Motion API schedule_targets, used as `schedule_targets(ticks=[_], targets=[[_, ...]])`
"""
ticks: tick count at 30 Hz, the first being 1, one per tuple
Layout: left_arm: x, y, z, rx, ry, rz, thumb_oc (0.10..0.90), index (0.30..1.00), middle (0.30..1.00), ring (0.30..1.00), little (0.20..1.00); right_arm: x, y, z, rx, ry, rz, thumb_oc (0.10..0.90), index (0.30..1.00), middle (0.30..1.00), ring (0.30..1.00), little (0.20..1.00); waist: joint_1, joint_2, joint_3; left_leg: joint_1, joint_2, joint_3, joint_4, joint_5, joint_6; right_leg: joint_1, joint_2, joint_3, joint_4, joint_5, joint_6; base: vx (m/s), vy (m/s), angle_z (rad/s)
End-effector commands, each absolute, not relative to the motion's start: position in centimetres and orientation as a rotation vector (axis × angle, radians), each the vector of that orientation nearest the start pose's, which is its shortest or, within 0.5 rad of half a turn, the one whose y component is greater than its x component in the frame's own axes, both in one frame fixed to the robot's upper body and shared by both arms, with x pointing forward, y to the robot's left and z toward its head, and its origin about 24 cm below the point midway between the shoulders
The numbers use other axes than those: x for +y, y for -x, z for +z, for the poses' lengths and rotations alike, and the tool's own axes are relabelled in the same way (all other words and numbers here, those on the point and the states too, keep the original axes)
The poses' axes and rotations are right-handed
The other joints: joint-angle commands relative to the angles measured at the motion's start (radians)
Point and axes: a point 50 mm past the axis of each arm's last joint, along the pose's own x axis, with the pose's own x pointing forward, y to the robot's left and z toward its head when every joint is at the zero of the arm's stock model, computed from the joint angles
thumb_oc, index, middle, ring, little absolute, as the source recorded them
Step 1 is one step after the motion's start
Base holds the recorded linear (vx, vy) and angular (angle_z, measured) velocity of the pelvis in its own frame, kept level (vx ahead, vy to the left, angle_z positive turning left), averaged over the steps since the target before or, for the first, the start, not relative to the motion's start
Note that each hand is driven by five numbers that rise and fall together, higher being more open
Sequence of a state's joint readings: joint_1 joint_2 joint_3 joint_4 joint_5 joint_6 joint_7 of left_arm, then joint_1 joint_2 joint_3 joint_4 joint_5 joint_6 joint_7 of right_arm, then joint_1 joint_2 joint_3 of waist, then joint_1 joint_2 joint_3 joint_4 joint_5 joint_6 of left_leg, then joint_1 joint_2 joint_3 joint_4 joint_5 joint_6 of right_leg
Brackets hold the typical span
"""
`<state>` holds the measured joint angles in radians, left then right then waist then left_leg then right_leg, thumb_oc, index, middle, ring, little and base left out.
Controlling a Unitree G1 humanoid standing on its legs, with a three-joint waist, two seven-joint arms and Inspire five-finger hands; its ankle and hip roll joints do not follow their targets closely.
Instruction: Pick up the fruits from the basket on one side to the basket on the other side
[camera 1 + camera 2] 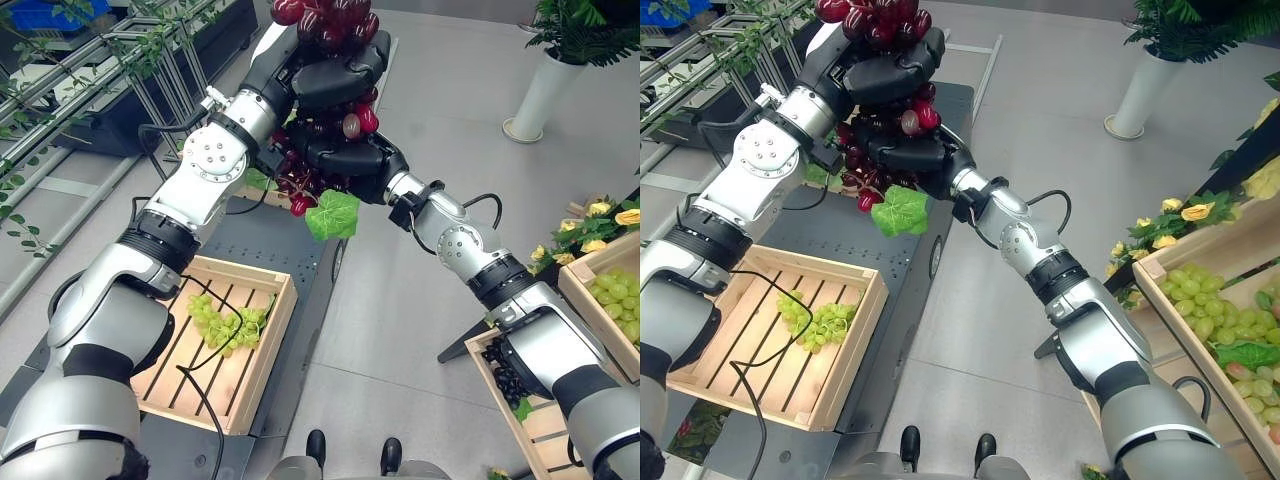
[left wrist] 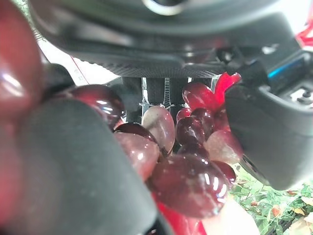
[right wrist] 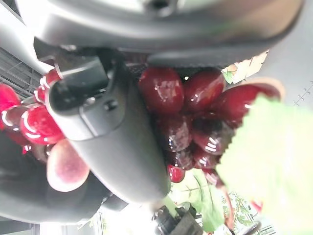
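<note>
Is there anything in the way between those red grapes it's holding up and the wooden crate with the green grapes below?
Nothing visible. Both the left hand and the right hand are closed around the red grape bunch, held up in the air. The wooden crate below on the robot's left lies open-topped, holding only green grapes.

Two arms of silver-grey shells split by black ribbed joint bands. Left arm: round elbow disc with a ring of small screws, metal collar at the wrist. Right arm: same build, with a round grey joint cap. Black cables loop beside both forearms. Left hand and right hand matte black, thick-fingered.
</note>
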<state>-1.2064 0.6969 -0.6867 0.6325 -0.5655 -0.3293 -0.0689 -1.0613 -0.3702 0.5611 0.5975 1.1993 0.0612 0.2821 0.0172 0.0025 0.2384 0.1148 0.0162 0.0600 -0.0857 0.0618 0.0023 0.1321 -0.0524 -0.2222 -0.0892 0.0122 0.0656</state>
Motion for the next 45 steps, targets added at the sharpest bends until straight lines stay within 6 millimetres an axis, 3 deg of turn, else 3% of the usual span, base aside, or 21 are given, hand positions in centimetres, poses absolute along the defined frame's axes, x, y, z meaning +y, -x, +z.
schedule_targets(ticks=[1, 9, 22, 27, 32, 40, 41, 42, 44, 45], targets=[[16.3, -39.5, 30.2, -0.625, -0.355, -0.241, 0.8, 0.9, 0.9, 0.9, 0.9, -6.5, -38.5, 23.6, -0.295, -0.634, 0.769, 0.4, 0.3, 0.3, 0.3, 0.3, 0.021, 0.014, -0.245, 0.009, -0.059, -0.011, -0.002, -0.109, -0.007, 0.005, 0.032, 0.012, 0.002, -0.052, -0.023, 0.0, 0.0, 0.0], [18.9, -39.7, 29.7, -0.589, -0.352, -0.11, 0.8, 0.9, 0.9, 0.9, 0.9, -8.8, -39.0, 22.0, -0.275, -0.571, 0.657, 0.4, 0.3, 0.3, 0.3, 0.3, 0.009, 0.013, -0.239, 0.015, -0.054, 0.006, -0.002, -0.111, -0.008, 0.004, 0.034, 0.024, 0.002, -0.049, -0.022, 0.0, 0.003, -0.05], [24.2, -39.2, 26.3, -0.467, -0.421, 0.009, 0.8, 0.9, 0.9, 0.9, 0.9, -16.8, -39.4, 17.2, -0.183, -0.51, 0.396, 0.4, 0.3, 0.3, 0.3, 0.3, -0.03, 0.014, -0.223, 0.035, -0.045, 0.043, -0.002, -0.124, -0.008, 0.005, 0.04, 0.067, 0.002, -0.042, -0.02, 0.0, 0.005, -0.07], [26.2, -38.5, 24.0, -0.399, -0.433, 0.008, 0.8, 0.9, 0.9, 0.9, 0.9, -20.5, -38.6, 14.0, -0.106, -0.47, 0.284, 0.4, 0.3, 0.3, 0.3, 0.3, -0.043, 0.014, -0.216, 0.044, -0.042, 0.057, -0.002, -0.13, -0.006, 0.006, 0.044, 0.084, 0.002, -0.039, -0.02, 0.01, 0.007, -0.12], [26.6, -37.8, 21.1, -0.343, -0.398, -0.019, 0.8, 0.9, 0.9, 0.9, 0.9, -23.0, -37.2, 10.6, 0.004, -0.334, 0.176, 0.4, 0.3, 0.3, 0.3, 0.3, -0.049, 0.012, -0.199, 0.048, -0.042, 0.067, -0.002, -0.132, -0.004, 0.004, 0.045, 0.093, 0.002, -0.031, -0.018, 0.01, 0.004, -0.12], [25.6, -36.5, 16.5, -0.303, -0.31, -0.092, 0.8, 0.9, 0.9, 0.9, 0.9, -24.0, -35.3, 6.3, 0.154, -0.2, 0.145, 0.4, 0.3, 0.3, 0.3, 0.3, -0.044, 0.005, -0.174, 0.045, -0.046, 0.063, -0.002, -0.133, 0.003, -0.003, 0.047, 0.098, 0.002, -0.023, -0.019, 0.0, 0.002, -0.12], [25.1, -35.9, 14.8, -0.282, -0.275, -0.107, 0.8, 0.9, 0.9, 0.9, 0.9, -24.1, -34.5, 5.0, 0.201, -0.154, 0.138, 0.4, 0.3, 0.3, 0.3, 0.3, -0.04, 0.002, -0.166, 0.044, -0.047, 0.061, -0.002, -0.134, 0.005, -0.003, 0.048, 0.1, 0.002, -0.021, -0.019, 0.0, 0.0, 0.0], [25.1, -35.9, 14.5, -0.277, -0.266, -0.108, 0.8, 0.9, 0.9, 0.9, 0.9, -24.2, -34.5, 4.9, 0.207, -0.147, 0.138, 0.4, 0.3, 0.3, 0.3, 0.3, -0.04, 0.002, -0.165, 0.044, -0.047, 0.061, -0.002, -0.134, 0.005, -0.003, 0.048, 0.1, 0.002, -0.021, -0.019, 0.0, 0.0, 0.0], [24.6, -34.7, 11.3, -0.223, -0.203, -0.111, 0.8, 0.9, 0.9, 0.9, 0.9, -24.4, -33.3, 2.9, 0.276, -0.086, 0.128, 0.4, 0.3, 0.3, 0.3, 0.3, -0.032, -0.003, -0.155, 0.041, -0.049, 0.056, -0.002, -0.133, 0.008, -0.006, 0.049, 0.1, 0.002, -0.019, -0.018, 0.0, 0.0, 0.0], [24.6, -34.6, 11.2, -0.22, -0.201, -0.111, 0.8, 0.9, 0.9, 0.9, 0.9, -24.4, -33.3, 2.8, 0.278, -0.084, 0.127, 0.4, 0.3, 0.3, 0.3, 0.3, -0.032, -0.003, -0.155, 0.041, -0.049, 0.056, -0.002, -0.133, 0.008, -0.006, 0.049, 0.099, 0.002, -0.019, -0.018, 0.0, 0.0, 0.0]])
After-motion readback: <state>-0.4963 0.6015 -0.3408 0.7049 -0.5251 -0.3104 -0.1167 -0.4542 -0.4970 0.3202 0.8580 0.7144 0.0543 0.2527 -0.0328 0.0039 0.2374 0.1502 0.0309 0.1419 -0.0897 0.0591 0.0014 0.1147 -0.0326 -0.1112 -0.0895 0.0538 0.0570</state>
